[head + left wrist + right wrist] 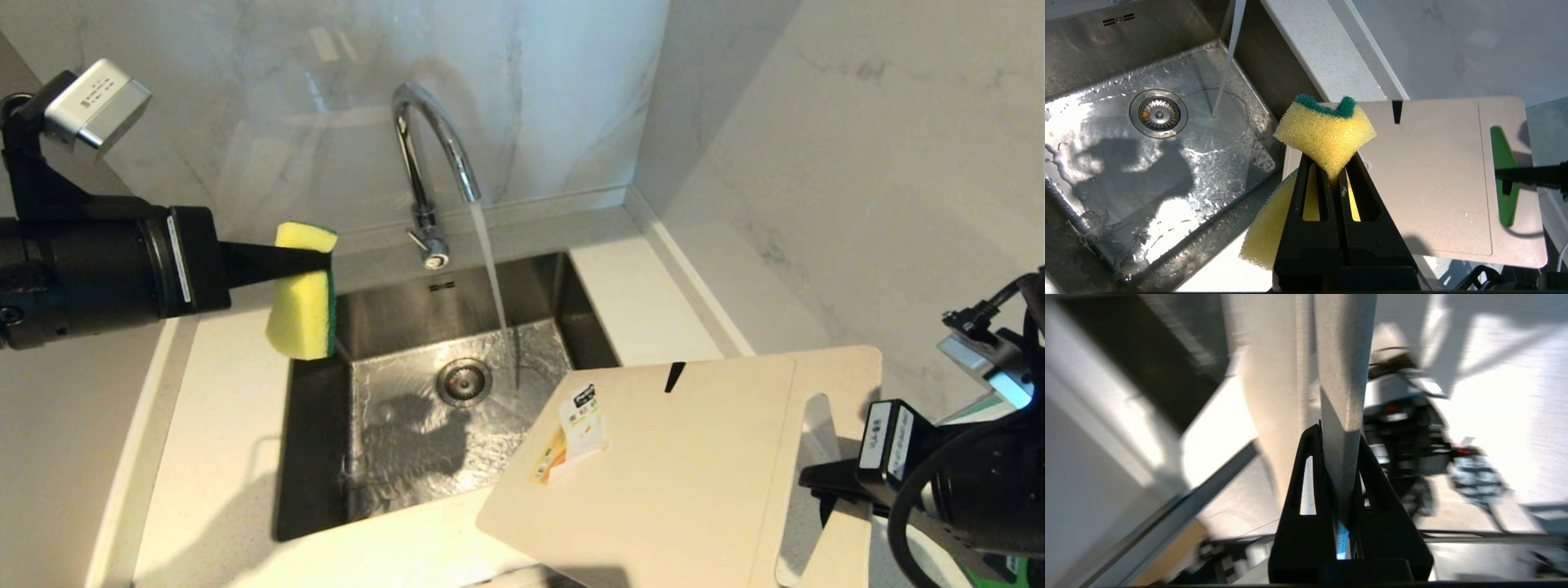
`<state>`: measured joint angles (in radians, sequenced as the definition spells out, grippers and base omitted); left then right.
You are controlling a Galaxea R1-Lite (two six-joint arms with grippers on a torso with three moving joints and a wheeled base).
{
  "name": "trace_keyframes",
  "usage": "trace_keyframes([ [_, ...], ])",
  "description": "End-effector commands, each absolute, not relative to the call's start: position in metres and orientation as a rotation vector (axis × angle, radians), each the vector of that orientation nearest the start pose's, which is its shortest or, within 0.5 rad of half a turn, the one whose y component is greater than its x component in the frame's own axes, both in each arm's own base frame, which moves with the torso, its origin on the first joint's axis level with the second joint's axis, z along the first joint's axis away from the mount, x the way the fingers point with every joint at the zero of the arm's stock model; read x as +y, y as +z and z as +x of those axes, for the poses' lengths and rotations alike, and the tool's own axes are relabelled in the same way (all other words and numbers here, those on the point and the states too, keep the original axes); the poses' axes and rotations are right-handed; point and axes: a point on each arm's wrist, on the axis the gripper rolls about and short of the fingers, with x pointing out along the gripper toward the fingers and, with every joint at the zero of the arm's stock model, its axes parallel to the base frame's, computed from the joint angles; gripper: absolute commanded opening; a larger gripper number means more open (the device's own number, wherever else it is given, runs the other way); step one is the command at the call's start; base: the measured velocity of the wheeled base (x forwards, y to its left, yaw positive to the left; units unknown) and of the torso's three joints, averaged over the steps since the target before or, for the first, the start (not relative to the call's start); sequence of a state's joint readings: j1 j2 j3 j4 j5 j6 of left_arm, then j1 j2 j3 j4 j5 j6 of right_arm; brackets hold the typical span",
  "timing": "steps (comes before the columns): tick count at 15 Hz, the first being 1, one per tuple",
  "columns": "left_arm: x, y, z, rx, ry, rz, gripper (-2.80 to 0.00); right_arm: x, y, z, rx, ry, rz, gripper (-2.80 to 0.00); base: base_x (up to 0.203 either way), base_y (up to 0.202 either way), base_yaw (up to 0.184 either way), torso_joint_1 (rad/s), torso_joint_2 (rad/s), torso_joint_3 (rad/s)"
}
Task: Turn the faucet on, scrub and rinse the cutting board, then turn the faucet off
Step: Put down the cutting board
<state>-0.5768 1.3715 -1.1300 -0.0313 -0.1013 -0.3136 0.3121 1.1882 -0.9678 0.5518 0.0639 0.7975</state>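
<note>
- Tall chrome gooseneck faucet (429, 155) running; stream falls into steel sink (392, 327) nr drain
- Left tool (314, 261) pinching yellow-and-green sponge (304, 292), held above sink's left edge
- Right tool (816, 478) clamped on thin beige plastic cutting board (686, 474) at slot-handle end; board tilted, above white surface (220, 425), label corner over sink's right-front edge

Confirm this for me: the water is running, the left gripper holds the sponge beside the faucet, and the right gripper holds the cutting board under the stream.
Not quite. The head view shows the cutting board, held by the right gripper, beside the sink and clear of the stream. The faucet runs, and the left gripper holds the sponge.
</note>
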Motion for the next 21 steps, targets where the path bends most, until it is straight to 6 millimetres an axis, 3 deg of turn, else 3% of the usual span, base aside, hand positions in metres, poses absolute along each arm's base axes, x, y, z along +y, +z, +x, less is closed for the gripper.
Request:
trace_keyframes([
  [1,-0.126,0.303,0.190,0.315,-0.637,-0.252,-2.80,0.044,0.235,0.131,0.912,0.002,0.627,-2.80,0.000,0.000,0.000,0.000,0.00,0.000],
  [5,-0.126,0.303,0.189,0.321,-0.635,-0.264,-2.80,0.040,0.211,0.120,0.983,-0.012,0.562,-2.80,0.000,0.000,0.000,0.000,0.00,0.000],
  [10,-0.126,0.303,0.189,0.322,-0.639,-0.265,-2.80,0.039,0.195,0.118,1.034,-0.042,0.526,-2.80,0.000,0.000,0.000,0.000,0.00,0.000],
  [13,-0.126,0.296,0.189,0.342,-0.631,-0.258,-2.80,0.040,0.182,0.130,1.023,-0.056,0.515,-2.80,0.000,0.000,0.000,0.000,0.00,0.000],
  [17,-0.126,0.296,0.189,0.345,-0.627,-0.253,-2.80,0.047,0.159,0.160,1.018,-0.150,0.476,-2.80,0.000,0.000,0.000,0.000,0.00,0.000],
  [21,-0.124,0.298,0.187,0.339,-0.624,-0.252,-2.80,0.051,0.137,0.172,1.045,-0.163,0.468,-2.80,0.000,0.000,0.000,0.000,0.00,0.000],
])
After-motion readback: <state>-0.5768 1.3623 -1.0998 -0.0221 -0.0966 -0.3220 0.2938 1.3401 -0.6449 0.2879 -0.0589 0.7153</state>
